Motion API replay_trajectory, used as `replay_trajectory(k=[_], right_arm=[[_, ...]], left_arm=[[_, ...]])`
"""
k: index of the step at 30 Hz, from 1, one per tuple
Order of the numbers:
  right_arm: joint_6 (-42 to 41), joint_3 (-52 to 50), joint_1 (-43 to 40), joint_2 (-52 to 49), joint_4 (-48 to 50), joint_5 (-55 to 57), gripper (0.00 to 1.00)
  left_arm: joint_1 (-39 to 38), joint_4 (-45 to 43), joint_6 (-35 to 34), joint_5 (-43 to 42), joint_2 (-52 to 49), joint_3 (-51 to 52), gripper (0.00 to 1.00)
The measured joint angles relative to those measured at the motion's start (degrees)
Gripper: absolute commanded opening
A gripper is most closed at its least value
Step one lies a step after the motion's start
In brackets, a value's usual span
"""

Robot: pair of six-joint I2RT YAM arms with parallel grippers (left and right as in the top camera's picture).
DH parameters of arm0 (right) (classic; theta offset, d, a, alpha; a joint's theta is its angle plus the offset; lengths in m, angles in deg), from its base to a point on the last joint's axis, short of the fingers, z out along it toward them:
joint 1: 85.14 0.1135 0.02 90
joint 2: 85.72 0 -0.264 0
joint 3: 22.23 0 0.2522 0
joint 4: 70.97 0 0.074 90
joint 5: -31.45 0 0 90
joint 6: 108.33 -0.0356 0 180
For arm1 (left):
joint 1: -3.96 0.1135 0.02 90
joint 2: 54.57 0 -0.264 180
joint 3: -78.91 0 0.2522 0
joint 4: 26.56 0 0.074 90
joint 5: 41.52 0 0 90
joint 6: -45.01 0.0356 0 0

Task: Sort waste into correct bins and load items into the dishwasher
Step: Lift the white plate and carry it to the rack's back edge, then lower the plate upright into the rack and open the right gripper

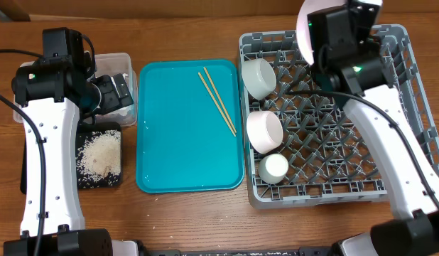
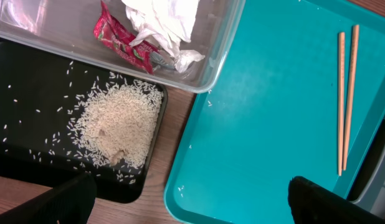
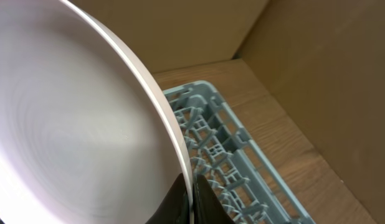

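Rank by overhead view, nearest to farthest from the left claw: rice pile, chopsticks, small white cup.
1. Rice pile, on the black tray, beside the left claw.
2. Chopsticks, on the teal tray.
3. Small white cup, in the rack.

**Overhead.** Left of the teal tray, my left arm covers most of the clear tub and one edge of the black tray. What the tub holds cannot be seen here. Right of the teal tray, my right arm hides the white plate except for an arc cut by the top edge.

**Left wrist.** My left fingers are dark blurs clipped at the bottom corners. The top edge crops the tub.

**Right wrist.** The plate overruns three edges. My right fingers, at its rim, are a dark blur.
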Motion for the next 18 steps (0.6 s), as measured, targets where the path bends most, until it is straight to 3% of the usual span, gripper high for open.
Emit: replay_trajectory(k=[10,18], right_arm=[[-1.6,0.0,0.1,-9.4,-1.2,-1.1,0.04],[-3.2,0.0,0.1,-9.9,-1.1,-1.0,0.04]], left_arm=[[0.0,0.0,0.0,0.0,0.0,0.0,1.00],[0.0,0.0,0.0,0.0,0.0,0.0,1.00]])
